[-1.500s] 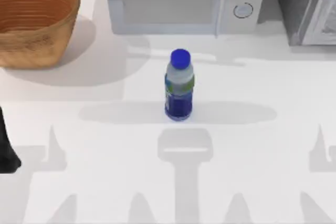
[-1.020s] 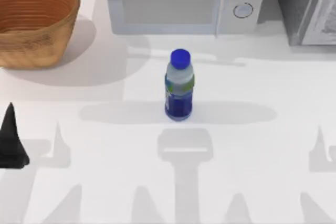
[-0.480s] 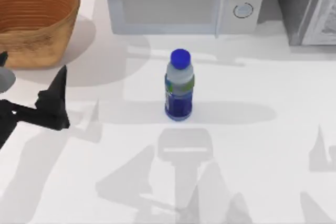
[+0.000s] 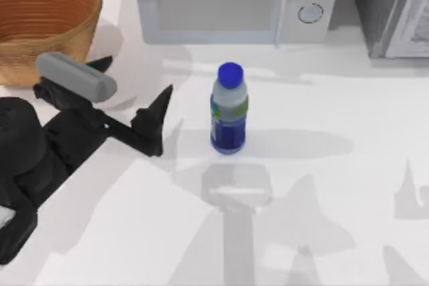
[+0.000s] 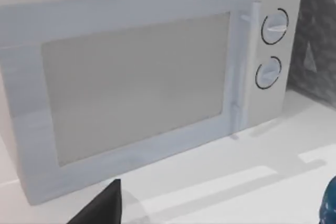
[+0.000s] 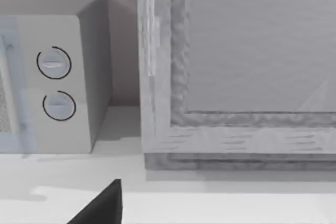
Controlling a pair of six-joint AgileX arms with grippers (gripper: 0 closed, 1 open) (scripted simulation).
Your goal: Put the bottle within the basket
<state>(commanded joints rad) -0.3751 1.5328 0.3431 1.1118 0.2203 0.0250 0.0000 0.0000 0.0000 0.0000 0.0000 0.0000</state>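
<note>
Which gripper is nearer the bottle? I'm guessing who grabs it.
The left. In the top view the left gripper sits just to the left of the upright bottle, fingers spread toward it but apart from it. The right gripper is parked facing the back appliances.

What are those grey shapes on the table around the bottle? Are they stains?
Shadows, not stains: in the top view, soft grey silhouettes fall on the table around the bottle and below the left gripper; the left wrist view shows a paler band before the microwave.

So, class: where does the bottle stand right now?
In the top view the bottle stands upright mid-table, in front of the microwave, with the left end effector to its left and the basket beyond at far left.
</note>
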